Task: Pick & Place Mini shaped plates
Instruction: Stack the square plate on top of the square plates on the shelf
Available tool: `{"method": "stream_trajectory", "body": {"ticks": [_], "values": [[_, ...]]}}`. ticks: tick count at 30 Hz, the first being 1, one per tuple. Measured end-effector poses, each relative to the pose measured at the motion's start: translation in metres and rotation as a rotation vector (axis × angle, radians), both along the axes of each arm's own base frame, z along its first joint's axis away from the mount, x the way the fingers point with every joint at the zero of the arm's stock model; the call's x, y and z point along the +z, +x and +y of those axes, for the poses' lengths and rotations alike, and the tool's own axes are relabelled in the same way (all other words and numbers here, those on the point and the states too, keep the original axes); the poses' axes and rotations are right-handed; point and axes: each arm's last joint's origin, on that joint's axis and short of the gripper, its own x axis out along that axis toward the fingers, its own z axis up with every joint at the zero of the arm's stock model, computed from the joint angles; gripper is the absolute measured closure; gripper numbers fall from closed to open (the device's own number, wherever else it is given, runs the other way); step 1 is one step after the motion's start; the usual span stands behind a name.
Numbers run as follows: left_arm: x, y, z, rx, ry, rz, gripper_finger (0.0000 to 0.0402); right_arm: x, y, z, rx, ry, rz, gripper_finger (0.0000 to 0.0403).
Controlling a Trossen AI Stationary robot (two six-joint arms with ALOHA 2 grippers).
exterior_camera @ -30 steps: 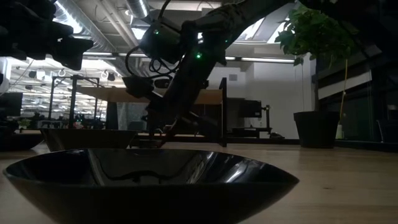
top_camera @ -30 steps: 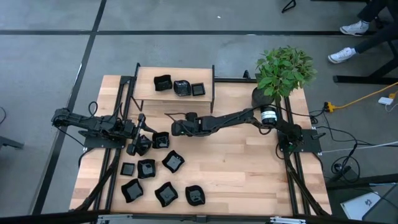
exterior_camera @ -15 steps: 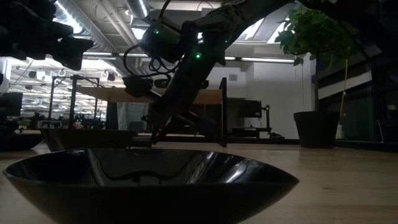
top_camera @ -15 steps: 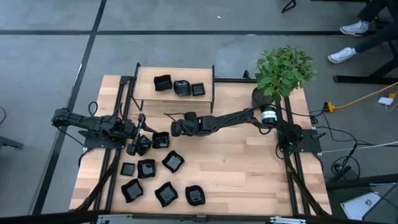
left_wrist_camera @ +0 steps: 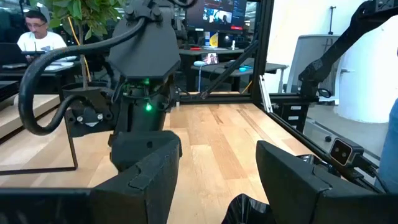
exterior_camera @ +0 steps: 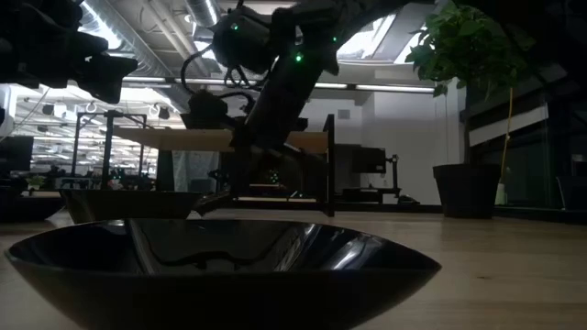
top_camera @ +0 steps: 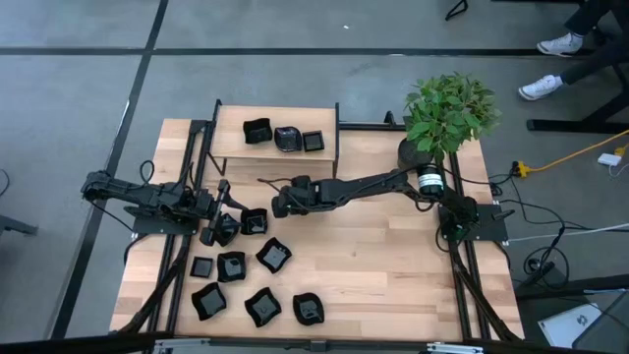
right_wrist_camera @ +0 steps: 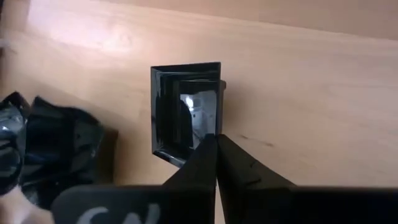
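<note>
The mini shaped plates are glossy black. Several lie on the table's near left part (top_camera: 257,285), and three sit on a raised wooden shelf (top_camera: 285,138). My right gripper (top_camera: 268,208) reaches from the right and is shut on a square plate (right_wrist_camera: 185,112), also seen from above (top_camera: 254,222). My left gripper (top_camera: 218,231) is open just left of that plate. Its fingers (left_wrist_camera: 146,177) stand over a wavy black plate (left_wrist_camera: 249,210); whether they touch it, I cannot tell. A huge dark bowl shape (exterior_camera: 220,261) fills the low view's foreground. My right gripper pinches the square plate's rim (right_wrist_camera: 208,132) near one corner between its two fingers, on the side facing the table's right. The fingers slant down from the right. In the low view the plate (exterior_camera: 215,202) hangs tilted below the fingers, its lower edge close to the table.
A potted green plant (top_camera: 447,113) stands at the far right corner. The shelf's black metal frame (top_camera: 337,147) rises beside my right arm. A wavy plate (right_wrist_camera: 56,155) lies next to the held one. Bare wood (top_camera: 393,265) spreads across the table's right half.
My right gripper has risen from the table and drawn slightly toward the table's right. The dark plate below its fingers has come up with it and now hangs tilted.
</note>
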Motion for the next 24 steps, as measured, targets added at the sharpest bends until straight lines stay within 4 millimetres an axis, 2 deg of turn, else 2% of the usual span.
{"method": "stream_trajectory", "body": {"ticks": [10,17,24], "values": [[0.0,0.0,0.0,0.001,0.0,0.0,0.0194,0.042,-0.001,0.018,0.092,-0.048,0.085,0.0401],[0.0,0.0,0.0,0.001,0.0,0.0,0.0194,0.079,-0.004,0.029,0.142,-0.068,0.112,0.0402],[0.0,0.0,0.0,0.001,0.0,0.0,0.0194,0.117,-0.013,0.03,0.148,-0.069,0.134,0.0402]]}}
